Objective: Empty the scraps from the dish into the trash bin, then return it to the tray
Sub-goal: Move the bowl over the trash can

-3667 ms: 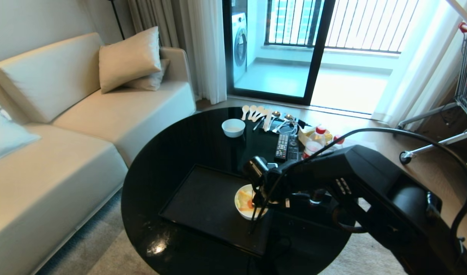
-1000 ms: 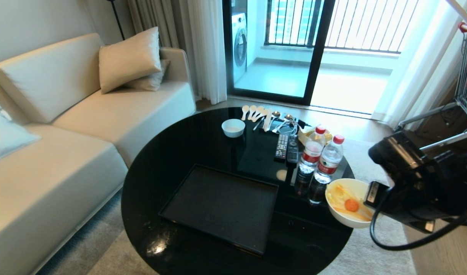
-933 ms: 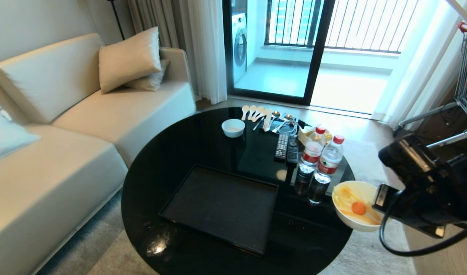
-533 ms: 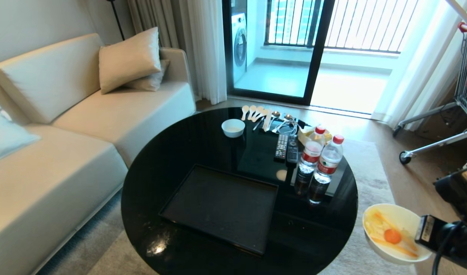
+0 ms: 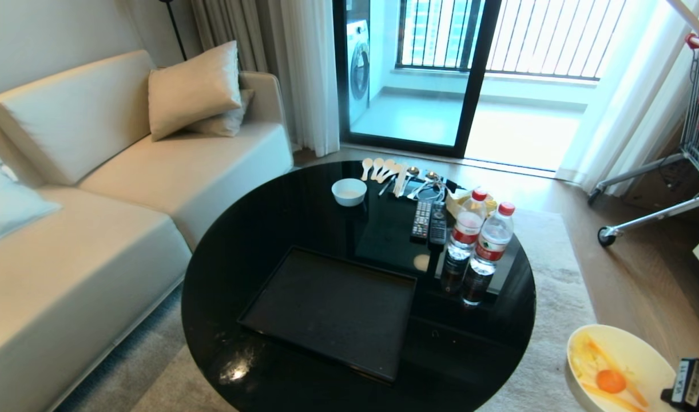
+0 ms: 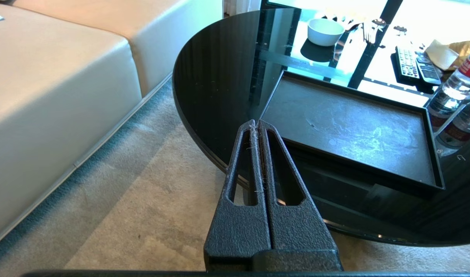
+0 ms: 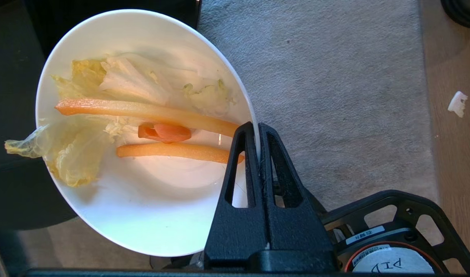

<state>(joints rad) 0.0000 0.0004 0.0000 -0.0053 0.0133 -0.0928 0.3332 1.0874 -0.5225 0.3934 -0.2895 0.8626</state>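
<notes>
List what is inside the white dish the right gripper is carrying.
Inside the dish lie the scraps: pale limp leaves, two orange strips and a small orange piece. The right gripper is shut on the rim. Whatever lies beneath the leaves is covered.

White dish [image 5: 623,366] holding scraps [image 7: 142,123] off-table, black tray [image 5: 332,309] bare

Counts:
- water bottles w/ red caps [image 5: 480,240]: 2, on worktop [image 5: 281,217]
- remotes [image 5: 429,220]: 2, side by side
- tray [image 5: 332,309]: 1
- small white bowl [image 5: 349,190]: 1
- dish [image 7: 142,207]: 1, off worktop
- scraps in dish [image 7: 115,115]: 2 long orange sticks, 1 round orange piece, few pale leafy bits
- pale spoons at far edge [image 5: 378,167]: approx 4, exact no. unclear
- sofa cushions [image 5: 195,86]: 3
</notes>
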